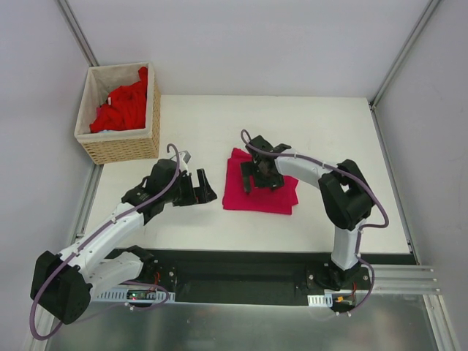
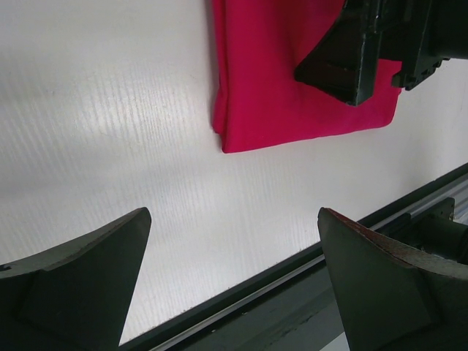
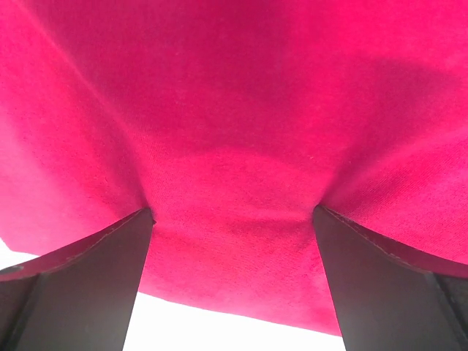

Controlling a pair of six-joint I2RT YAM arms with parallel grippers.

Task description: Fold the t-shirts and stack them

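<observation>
- The wicker basket (image 1: 121, 150) at the far left corner holds a heap of red t-shirts (image 1: 121, 110); their number cannot be told.
- One magenta t-shirt (image 1: 281, 196) lies folded mid-table (image 1: 329, 131), with bare room far and right of it.
- The right gripper (image 3: 234, 219), jaws spread wide, presses its tips onto that shirt and clamps nothing.
- The left gripper (image 2: 234, 216) is spread wide and empty, over bare table just left of the shirt.
</observation>
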